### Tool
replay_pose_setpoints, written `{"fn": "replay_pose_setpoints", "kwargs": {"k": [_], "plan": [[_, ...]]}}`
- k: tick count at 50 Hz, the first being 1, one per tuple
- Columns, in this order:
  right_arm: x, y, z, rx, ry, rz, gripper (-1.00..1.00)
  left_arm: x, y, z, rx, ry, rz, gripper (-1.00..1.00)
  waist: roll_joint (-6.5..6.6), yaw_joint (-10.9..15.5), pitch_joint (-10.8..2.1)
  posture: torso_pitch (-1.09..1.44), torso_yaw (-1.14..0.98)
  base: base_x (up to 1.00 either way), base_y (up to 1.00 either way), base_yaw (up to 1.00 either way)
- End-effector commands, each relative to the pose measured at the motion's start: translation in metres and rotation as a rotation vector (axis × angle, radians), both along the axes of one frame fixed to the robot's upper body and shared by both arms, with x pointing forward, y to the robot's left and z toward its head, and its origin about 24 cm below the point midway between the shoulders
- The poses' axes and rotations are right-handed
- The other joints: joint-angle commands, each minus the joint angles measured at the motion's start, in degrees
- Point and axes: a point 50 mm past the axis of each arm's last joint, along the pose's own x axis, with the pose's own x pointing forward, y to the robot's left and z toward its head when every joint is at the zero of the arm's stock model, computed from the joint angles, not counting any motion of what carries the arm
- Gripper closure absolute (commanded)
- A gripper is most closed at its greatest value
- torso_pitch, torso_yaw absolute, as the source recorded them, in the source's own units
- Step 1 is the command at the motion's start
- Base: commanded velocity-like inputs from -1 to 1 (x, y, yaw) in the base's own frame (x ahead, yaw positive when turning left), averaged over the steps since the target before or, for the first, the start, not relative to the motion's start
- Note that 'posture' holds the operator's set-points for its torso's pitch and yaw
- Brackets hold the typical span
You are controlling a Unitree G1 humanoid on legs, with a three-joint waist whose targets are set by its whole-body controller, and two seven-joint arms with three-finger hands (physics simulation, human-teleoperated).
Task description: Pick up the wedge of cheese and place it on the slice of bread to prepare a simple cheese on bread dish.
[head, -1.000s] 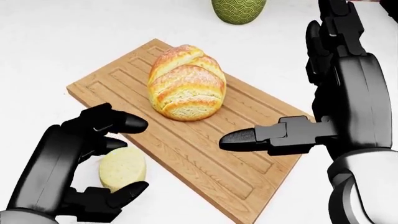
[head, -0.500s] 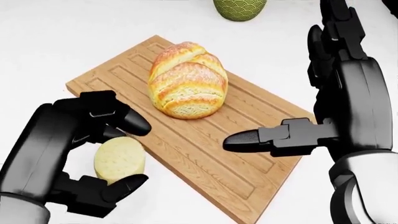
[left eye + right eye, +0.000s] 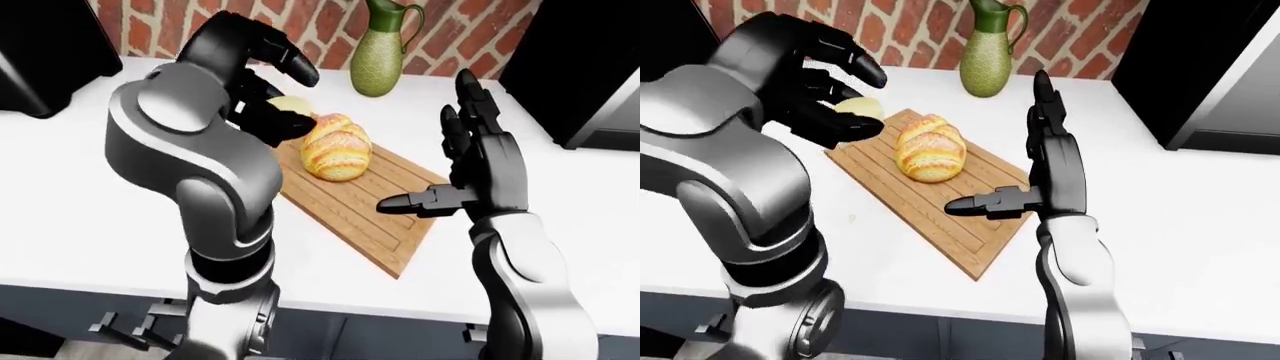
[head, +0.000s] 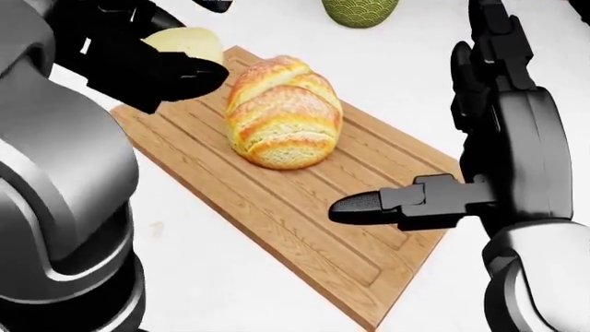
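Observation:
My left hand is shut on a pale yellow piece of cheese, with one finger under it and the others over it. It holds the cheese in the air above the upper left corner of the wooden cutting board, just left of the bread. The golden, crusty bread lies on the upper half of the board. My right hand stands open above the board's right edge, thumb pointing left and fingers pointing up, holding nothing.
A green patterned jug stands by the brick wall beyond the board. Dark appliances flank the white counter on the left and on the right. The counter's near edge runs below the board.
My left hand has closed on the cheese and lifted it off the counter, carrying it up the head view to beside the bread. The right hand has hardly moved.

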Motion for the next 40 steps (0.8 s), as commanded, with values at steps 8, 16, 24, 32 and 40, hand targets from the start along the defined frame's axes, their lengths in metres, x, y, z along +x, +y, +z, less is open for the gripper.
{"fn": "replay_pose_setpoints", "kwargs": {"k": [8,16,24,32,40], "plan": [[-0.003,-0.002,0.010,0.002,-0.081,-0.003,-1.00,0.024,-0.016,0.029,-0.026,-0.039,-0.030,0.33,0.04,-0.2,-1.42,0.00,0.00,0.00,0.00,0.00],[-0.003,-0.005,0.008,0.007,-0.079,-0.008,-1.00,0.035,-0.028,0.032,-0.006,-0.021,-0.045,0.33,0.00,-0.2,-1.48,0.00,0.00,0.00,0.00,0.00],[-0.003,-0.005,0.007,0.007,-0.078,-0.009,-1.00,0.049,-0.038,0.030,0.012,-0.003,-0.043,0.34,-0.04,-0.3,-1.52,0.00,0.00,0.00,0.00,0.00],[-0.002,-0.008,0.005,0.009,-0.075,-0.014,-1.00,0.060,-0.047,0.026,0.008,0.001,-0.053,0.34,-0.18,-0.3,-1.59,0.00,0.00,0.00,0.00,0.00],[-0.003,-0.007,0.007,0.006,-0.078,-0.014,-1.00,0.069,-0.053,0.018,0.009,0.019,-0.062,0.33,-0.10,-0.3,-1.64,0.00,0.00,0.00,0.00,0.00]]}}
